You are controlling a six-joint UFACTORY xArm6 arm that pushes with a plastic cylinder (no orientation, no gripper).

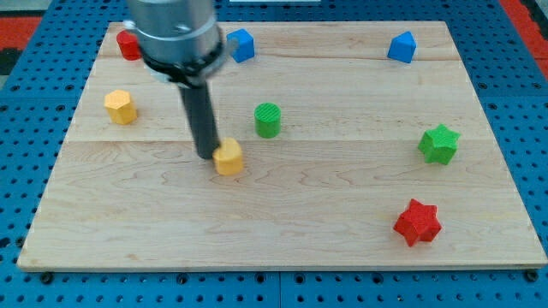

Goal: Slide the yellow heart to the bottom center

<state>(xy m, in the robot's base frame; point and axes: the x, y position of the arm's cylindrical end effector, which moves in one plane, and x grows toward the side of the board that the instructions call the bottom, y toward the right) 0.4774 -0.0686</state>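
The yellow heart (229, 158) lies on the wooden board (282, 231), left of the middle. My tip (206, 155) stands right beside it on its left, touching or nearly touching it. The rod rises from there to the grey arm body at the view's top left.
A yellow hexagon block (121, 106) lies at the left. A green cylinder (268, 120) is just right of the heart and above it. A red block (129, 44) and a blue block (242, 44) lie at the top left, a blue block (401, 47) at the top right. A green star (439, 143) and a red star (417, 222) lie at the right.
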